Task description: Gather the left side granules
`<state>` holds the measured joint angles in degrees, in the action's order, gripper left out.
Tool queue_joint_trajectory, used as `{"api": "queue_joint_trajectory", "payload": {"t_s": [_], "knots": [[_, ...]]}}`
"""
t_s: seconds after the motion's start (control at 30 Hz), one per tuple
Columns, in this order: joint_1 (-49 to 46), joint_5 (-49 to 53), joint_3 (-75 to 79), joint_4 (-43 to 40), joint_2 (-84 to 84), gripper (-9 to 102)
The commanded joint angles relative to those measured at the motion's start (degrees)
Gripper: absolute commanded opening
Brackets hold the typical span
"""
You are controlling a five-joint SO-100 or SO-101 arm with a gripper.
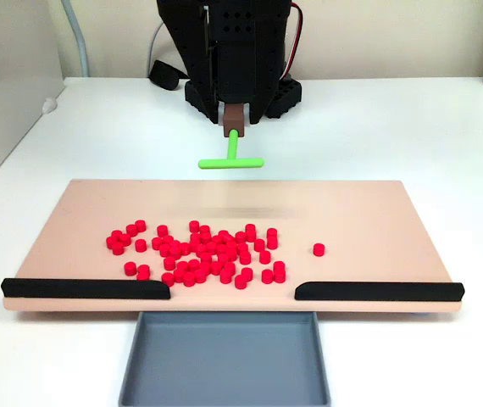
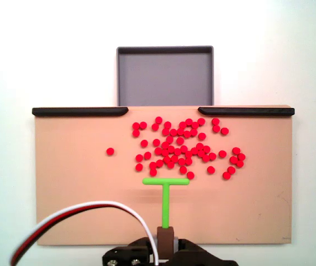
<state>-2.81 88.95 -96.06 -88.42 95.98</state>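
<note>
From above, the gripper [image 2: 166, 237] clamps the green T-tool [image 2: 166, 191], its crossbar at 6 o'clock of the granules [image 2: 183, 148]; the front fixed view shows it lifted off the board [image 1: 377, 212].

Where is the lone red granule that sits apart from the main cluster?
The lone granule lies on the board, right of the cluster in a fixed view and left of it in the other.

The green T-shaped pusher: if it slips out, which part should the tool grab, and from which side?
Grip the green T-shaped pusher by the free end of its long stem, coming from the robot's side, as the tool does now. That leaves the crossbar facing the granules and the grey tray, clear for sweeping.
</note>
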Motion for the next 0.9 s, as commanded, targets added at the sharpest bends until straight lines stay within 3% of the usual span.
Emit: {"api": "queue_joint_trajectory", "payload": {"t_s": [0.0, 0.87], "knots": [[0.0, -0.44, 1.32, -0.18, 0.88, 0], [0.26, -1.23, 1.32, -0.18, 0.62, 0]]}}
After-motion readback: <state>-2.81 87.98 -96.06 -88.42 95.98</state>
